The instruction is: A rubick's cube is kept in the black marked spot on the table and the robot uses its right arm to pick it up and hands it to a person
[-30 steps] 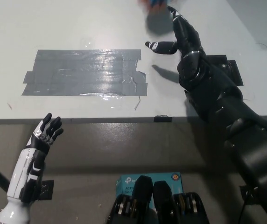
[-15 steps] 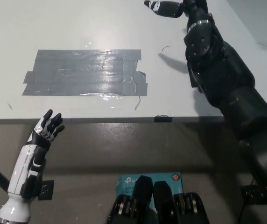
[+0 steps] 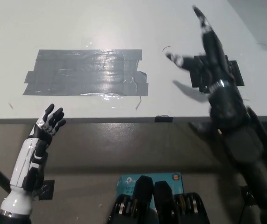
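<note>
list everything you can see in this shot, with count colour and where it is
table: one, white, fills the upper part of the view
tape patch: one, grey and shiny, on the table left of centre
black marked spot: one, black, on the table at right, partly behind the right hand; no cube on it
box: one, teal, on the floor at bottom centre
left hand: one, white and black, lower left below the table edge, open
right hand: one, black, over the marked spot, open, holding nothing

1. The right hand [image 3: 210, 53] is glossy black, with pale fingertips, on a bulky black segmented arm.
2. The left hand [image 3: 49, 122] has black fingers with white accents; its forearm shell is white with black panels.
</note>
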{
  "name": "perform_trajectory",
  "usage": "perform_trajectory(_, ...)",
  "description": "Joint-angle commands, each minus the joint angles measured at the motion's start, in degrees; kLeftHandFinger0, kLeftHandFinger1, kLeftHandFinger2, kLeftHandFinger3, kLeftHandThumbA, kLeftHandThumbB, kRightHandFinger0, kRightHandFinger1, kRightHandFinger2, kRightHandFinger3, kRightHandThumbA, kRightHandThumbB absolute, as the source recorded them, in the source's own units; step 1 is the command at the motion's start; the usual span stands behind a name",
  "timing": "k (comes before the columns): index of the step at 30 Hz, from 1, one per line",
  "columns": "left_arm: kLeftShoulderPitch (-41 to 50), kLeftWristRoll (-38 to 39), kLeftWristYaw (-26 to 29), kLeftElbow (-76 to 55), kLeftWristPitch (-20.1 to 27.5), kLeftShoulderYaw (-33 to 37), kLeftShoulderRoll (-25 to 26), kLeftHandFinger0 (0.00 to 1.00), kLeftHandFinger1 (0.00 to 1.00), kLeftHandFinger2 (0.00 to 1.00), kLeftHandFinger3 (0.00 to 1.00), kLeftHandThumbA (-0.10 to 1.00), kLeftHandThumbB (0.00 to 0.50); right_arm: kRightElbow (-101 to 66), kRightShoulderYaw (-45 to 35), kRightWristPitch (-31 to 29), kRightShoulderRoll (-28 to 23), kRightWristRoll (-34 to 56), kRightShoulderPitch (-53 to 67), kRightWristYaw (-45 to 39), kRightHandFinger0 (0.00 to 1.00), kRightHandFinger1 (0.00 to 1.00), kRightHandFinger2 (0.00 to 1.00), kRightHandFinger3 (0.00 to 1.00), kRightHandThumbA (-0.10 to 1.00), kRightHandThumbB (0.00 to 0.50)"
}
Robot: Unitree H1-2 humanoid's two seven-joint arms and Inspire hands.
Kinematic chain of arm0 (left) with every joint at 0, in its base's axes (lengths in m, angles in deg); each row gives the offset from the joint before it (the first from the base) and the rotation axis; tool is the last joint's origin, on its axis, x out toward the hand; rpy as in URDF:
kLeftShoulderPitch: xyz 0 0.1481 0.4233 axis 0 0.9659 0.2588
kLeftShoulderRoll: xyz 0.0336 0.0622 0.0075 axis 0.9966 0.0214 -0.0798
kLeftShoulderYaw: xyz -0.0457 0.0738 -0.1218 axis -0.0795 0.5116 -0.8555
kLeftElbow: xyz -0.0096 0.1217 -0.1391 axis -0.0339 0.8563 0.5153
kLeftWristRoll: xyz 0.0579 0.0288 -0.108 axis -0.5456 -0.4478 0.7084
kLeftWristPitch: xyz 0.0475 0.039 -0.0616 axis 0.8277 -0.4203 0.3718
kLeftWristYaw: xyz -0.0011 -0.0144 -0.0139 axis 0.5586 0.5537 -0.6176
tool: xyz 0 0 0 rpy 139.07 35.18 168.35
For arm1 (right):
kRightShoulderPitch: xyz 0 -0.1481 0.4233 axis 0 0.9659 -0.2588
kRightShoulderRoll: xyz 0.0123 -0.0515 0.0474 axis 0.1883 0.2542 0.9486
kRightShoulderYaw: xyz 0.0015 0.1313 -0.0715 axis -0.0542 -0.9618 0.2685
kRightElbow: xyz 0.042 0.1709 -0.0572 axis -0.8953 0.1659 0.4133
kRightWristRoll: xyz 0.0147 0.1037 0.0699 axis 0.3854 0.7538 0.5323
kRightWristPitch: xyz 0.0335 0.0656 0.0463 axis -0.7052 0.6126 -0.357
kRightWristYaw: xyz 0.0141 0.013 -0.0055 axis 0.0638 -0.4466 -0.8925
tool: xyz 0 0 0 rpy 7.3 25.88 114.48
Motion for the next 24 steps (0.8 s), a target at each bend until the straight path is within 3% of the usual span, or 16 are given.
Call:
perform_trajectory(1, -8.4, 0.3, 0.3, 0.2, -2.1, -1.1, 1.5, 0.99, 1.0, 1.0, 1.0, 0.9, 0.106, -73.5, -14.9, 1.5, -16.0, 11.7, 22.4, -7.5, 1.0, 1.0, 1.0, 1.0, 0.94, 0.352)
perform_trajectory(4, -8.6, 0.8, 0.4, 0.5, -2.8, -1.4, 1.6, 0.97, 1.0, 1.0, 1.0, 0.88, 0.117, -75.4, -15.7, -0.3, -15.6, 13.0, 28.4, -5.9, 1.0, 1.0, 1.0, 1.0, 0.91, 0.356)
perform_trajectory(9, -8.3, 0.9, 0.4, 1.1, -3.0, -1.3, 1.3, 0.97, 1.0, 1.0, 1.0, 0.86, 0.088, -75.8, -15.2, -3.6, -14.6, 13.7, 35.5, -4.2, 1.0, 1.0, 1.0, 1.0, 0.94, 0.339)
perform_trajectory(16, -6.0, 1.3, 0.5, 2.0, -3.0, -1.6, 1.1, 0.97, 1.0, 1.0, 1.0, 0.83, 0.106, -61.5, -12.6, -10.7, -11.5, 17.2, 37.9, -4.7, 1.0, 1.0, 1.0, 1.0, 0.93, 0.342)
perform_trajectory(21, -4.8, 1.9, 0.6, 3.2, -3.0, -2.2, 1.0, 1.0, 1.0, 1.0, 1.0, 0.82, 0.102, -48.1, -11.3, -14.8, -8.9, 19.8, 38.9, -7.4, 1.0, 1.0, 1.0, 1.0, 0.95, 0.26)
perform_trajectory(24, -4.0, 2.6, 0.3, 3.7, -2.6, -2.4, 0.8, 1.0, 1.0, 1.0, 1.0, 0.82, 0.098, -44.8, -10.7, -16.2, -7.8, 20.6, 39.7, -8.9, 1.0, 1.0, 1.0, 1.0, 0.97, 0.247)
